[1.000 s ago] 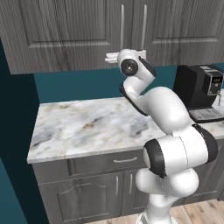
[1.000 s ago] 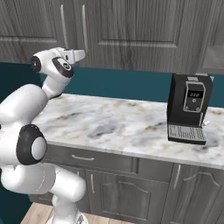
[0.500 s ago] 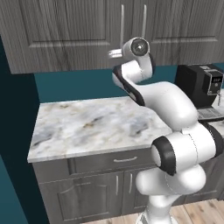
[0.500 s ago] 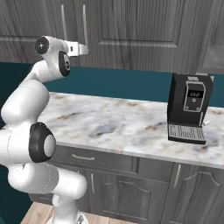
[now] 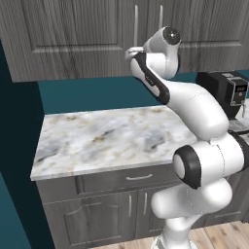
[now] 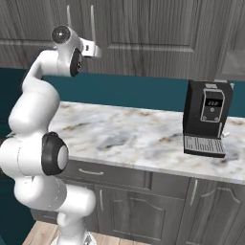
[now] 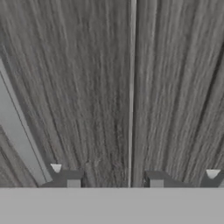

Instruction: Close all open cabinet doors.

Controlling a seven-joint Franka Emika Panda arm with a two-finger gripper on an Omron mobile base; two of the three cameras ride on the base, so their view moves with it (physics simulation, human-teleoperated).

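Note:
Two tall dark grey cabinet doors hang above the counter, the left door [image 5: 73, 34] [image 6: 33, 24] and the right door [image 5: 204, 24] [image 6: 153, 28]. Each has a slim silver handle [image 5: 136, 24] [image 5: 161, 18] beside the shared seam. Both look flush with the cabinet front. My gripper [image 5: 130, 52] [image 6: 94, 49] is raised to the doors' lower rail, close to the seam. The hand view is very close to the wood grain, with the seam [image 7: 131, 87] running straight up the middle. There my gripper [image 7: 114, 179] is open, its fingertips [image 7: 65, 177] apart with nothing between them.
A marble counter [image 5: 97, 141] [image 6: 119, 134] runs below, with base cabinets and a drawer [image 5: 138, 177] under it. A black coffee machine [image 5: 228, 92] [image 6: 206, 117] stands at the counter's right end. The teal wall [image 5: 87, 92] lies between counter and wall cabinets.
The arm has stretched upward and forward, raising and turning the hand a little in front of the doors' lower rail. The fingers are still apart.

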